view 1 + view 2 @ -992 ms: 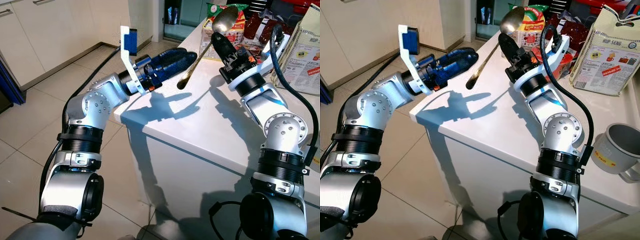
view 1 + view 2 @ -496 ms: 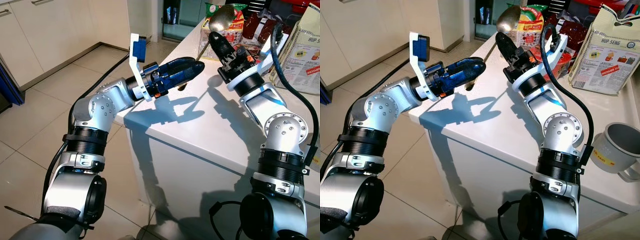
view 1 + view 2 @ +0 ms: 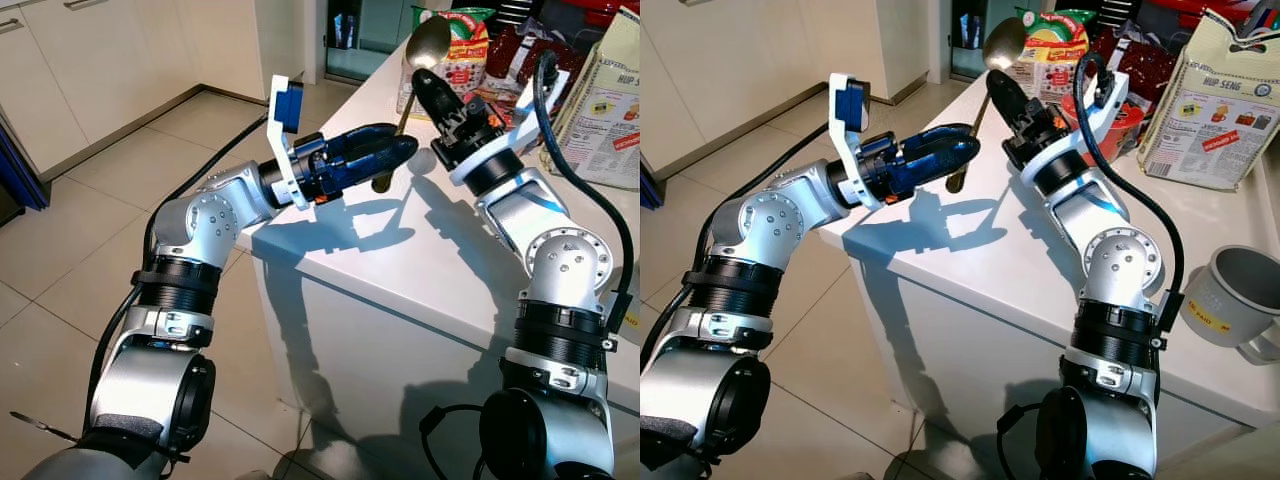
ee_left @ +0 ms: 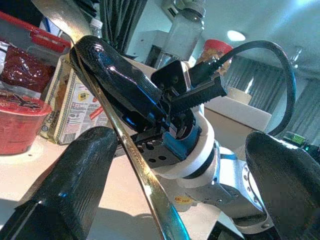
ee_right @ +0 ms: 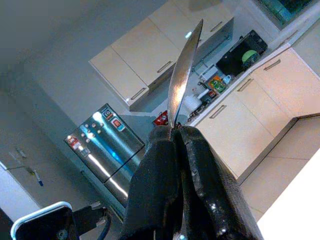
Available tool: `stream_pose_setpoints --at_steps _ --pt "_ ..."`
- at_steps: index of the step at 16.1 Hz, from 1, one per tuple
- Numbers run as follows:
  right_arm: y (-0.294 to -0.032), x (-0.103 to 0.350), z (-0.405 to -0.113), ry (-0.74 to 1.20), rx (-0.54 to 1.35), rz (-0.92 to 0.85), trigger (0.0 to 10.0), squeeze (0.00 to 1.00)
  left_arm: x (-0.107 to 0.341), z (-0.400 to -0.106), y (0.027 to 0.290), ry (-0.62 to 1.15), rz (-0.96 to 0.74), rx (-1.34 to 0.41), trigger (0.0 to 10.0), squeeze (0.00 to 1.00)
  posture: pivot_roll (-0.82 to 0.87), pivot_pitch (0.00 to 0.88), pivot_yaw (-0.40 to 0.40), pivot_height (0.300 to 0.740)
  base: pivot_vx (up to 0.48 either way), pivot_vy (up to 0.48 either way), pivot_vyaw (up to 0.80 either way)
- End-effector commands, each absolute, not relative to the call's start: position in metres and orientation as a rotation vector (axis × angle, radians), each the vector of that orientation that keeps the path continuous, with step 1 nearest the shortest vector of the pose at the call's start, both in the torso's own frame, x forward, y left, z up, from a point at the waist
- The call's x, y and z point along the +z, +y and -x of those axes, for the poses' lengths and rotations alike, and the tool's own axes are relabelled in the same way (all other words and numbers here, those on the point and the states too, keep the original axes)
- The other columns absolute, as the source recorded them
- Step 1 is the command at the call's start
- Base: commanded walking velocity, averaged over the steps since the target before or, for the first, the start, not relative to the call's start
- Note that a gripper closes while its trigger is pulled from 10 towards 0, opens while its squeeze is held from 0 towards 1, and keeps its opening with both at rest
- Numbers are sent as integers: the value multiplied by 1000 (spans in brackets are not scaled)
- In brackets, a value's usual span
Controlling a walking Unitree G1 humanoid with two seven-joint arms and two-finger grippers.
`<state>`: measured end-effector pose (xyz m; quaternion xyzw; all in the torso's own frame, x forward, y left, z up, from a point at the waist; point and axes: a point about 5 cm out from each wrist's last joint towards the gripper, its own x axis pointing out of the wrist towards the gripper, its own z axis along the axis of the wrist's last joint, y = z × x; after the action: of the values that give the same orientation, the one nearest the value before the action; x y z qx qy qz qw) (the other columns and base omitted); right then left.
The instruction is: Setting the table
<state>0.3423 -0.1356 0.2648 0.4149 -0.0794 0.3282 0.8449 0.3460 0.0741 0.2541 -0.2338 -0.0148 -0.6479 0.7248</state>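
Note:
A long brass spoon [image 3: 428, 42] is held bowl-up over the corner of the white counter [image 3: 420, 270]. My right gripper [image 3: 432, 85] is shut on its neck just below the bowl; in the right wrist view the fingers [image 5: 165, 165] pinch the spoon [image 5: 182, 75]. Its handle slants down towards my left gripper [image 3: 400, 152], which reaches in from the left well above the counter. The left wrist view shows that gripper [image 4: 180, 145] open, the handle [image 4: 140, 175] passing between its spread fingers [image 4: 75, 175] close to one of them.
Snack packets [image 3: 450, 45], a red noodle cup [image 3: 1110, 115] and a printed paper bag [image 3: 1210, 100] crowd the counter's far end. A grey mug [image 3: 1230, 295] stands at the right edge. Tiled floor [image 3: 60, 230] and cabinets lie to the left.
My left gripper has advanced to the right until its fingers straddle the spoon handle. The right gripper has tilted the spoon more upright, bringing the handle end closer in.

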Motion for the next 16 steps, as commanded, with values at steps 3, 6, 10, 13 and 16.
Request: stream_pose_setpoints --at_steps 3,6,10,13,16 --pt "-135 269 -339 -184 715 -872 0 0 256 -347 79 -34 491 -1427 10000 0 -15 0 26 740 0 0 0" --pt "-135 269 -340 -186 717 -875 0 0 253 -348 78 -24 476 -1426 10000 0 -16 0 23 740 0 0 0" --pt "-133 271 -340 -185 720 -860 0 0 248 -350 75 -24 454 -1404 10000 0 -25 0 21 740 0 0 0" --pt "-129 270 -339 -175 721 -837 0 0 249 -350 74 -34 453 -1406 10000 0 -29 0 21 740 0 0 0" --pt "-127 270 -338 -175 722 -840 0 0 248 -350 73 -33 438 -1404 10000 0 -28 0 24 740 0 0 0"
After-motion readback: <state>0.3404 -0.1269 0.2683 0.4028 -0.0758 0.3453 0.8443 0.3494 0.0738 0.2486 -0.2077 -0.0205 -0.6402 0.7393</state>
